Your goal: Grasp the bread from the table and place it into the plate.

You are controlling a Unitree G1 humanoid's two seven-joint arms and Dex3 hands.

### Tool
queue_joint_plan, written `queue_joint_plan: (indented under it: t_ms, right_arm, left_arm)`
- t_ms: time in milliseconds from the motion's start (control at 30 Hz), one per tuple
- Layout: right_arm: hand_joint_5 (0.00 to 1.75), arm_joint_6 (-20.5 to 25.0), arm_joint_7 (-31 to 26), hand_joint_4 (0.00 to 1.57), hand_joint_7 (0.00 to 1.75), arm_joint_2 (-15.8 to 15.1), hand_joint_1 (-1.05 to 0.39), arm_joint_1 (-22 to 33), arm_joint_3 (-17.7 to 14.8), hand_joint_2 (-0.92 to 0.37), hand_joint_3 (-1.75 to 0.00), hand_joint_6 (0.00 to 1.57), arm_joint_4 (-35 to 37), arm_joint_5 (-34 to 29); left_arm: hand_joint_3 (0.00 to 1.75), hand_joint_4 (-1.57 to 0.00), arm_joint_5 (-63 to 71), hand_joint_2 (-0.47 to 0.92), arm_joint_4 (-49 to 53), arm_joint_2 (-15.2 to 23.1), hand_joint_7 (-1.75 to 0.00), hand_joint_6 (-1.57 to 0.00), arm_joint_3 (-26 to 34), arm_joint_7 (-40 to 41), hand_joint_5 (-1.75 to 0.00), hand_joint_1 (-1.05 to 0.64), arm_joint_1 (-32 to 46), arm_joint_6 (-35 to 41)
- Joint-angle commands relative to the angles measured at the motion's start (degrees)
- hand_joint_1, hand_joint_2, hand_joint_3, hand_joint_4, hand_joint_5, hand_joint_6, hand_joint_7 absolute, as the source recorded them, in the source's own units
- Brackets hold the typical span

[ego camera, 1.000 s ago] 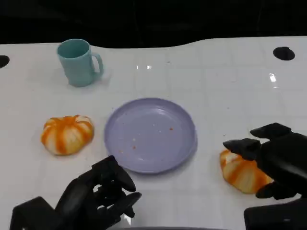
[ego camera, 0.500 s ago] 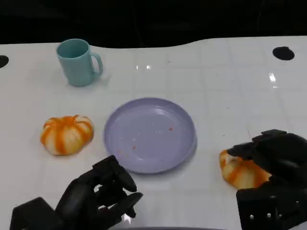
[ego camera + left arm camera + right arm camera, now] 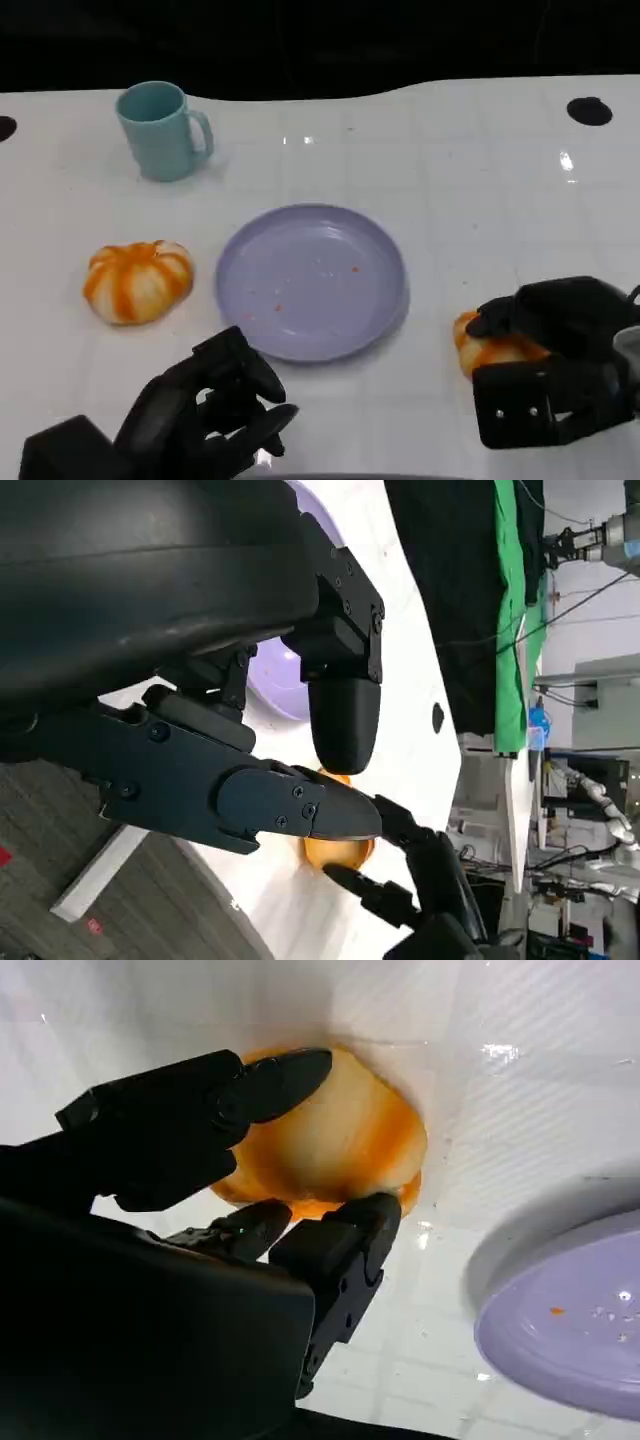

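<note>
- Right hand (image 3: 545, 335) down on the white glossy surface (image 3: 450, 180) to the right of the round lilac plastic plate (image 3: 312, 280), palm turned down, curled over the orange-and-cream striped bread roll (image 3: 490, 350).
- In the right wrist view, black fingers (image 3: 270, 1080) arched over one side of that roll (image 3: 340, 1140), another fingertip at its opposite edge; roll between the still-open fingers, resting on the surface.
- Task's roll lying just beside the plate's right rim, outside it, partly covered by the hand.
- Left hand (image 3: 205, 410) raised at the plate's near-left, just off its rim, fingers curled inward with nothing in them.
- In the left wrist view, left fingers (image 3: 300, 810) bunched close together, plate (image 3: 275, 680) behind them, roll (image 3: 338, 850) and the right hand (image 3: 420, 880) beyond.
- Second orange-and-cream striped bread roll (image 3: 137, 281) lying free to the left of the plate, near but apart.
- Teal ceramic mug (image 3: 160, 130) upright, well beyond the plate to its far left, handle turned toward the plate's side.
- Plate bare but for a few crumbs.
</note>
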Motion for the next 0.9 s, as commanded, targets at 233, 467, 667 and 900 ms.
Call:
queue_joint_plan:
  t_ms: [233, 467, 667, 900]
  right_arm:
    - [0.16, 1.72, -7.59, 0.67, 0.05, 4.06, -0.33, -7.15, 2.00, -0.91, -0.01, 0.83, 14.56, 1.20]
    - [1.31, -9.06, -30.51, 0.81, 0.48, 7.82, -0.12, -8.51, -0.60, -0.91, -0.07, 1.06, 28.84, 6.20]
    - [1.73, -16.53, -41.65, 0.84, 1.23, 7.97, -0.14, -10.94, 0.84, -0.69, -0.66, 0.84, 37.58, 5.67]
    - [1.75, -18.88, -45.98, 0.86, 1.00, 7.95, -0.21, -12.35, 1.19, -0.74, -0.47, 0.90, 37.88, 6.05]
  left_arm:
    - [0.21, -0.61, 0.70, 0.92, -1.71, 0.47, -1.62, -0.49, -0.02, 1.05, -1.75, -0.59, 0.50, 0.93]
    - [0.22, -0.60, 0.95, 0.92, -1.94, 0.61, -1.63, -0.48, -0.03, 1.10, -1.75, -0.57, 0.68, 0.71]
    - [0.22, -0.60, 0.62, 0.92, -2.55, 0.49, -1.63, -0.47, -0.12, 1.14, -1.75, -0.57, 0.93, 1.31]
    - [0.22, -0.59, 0.90, 0.92, -3.02, 0.40, -1.63, -0.46, -0.35, 1.31, -1.75, -0.54, 0.88, 1.80]
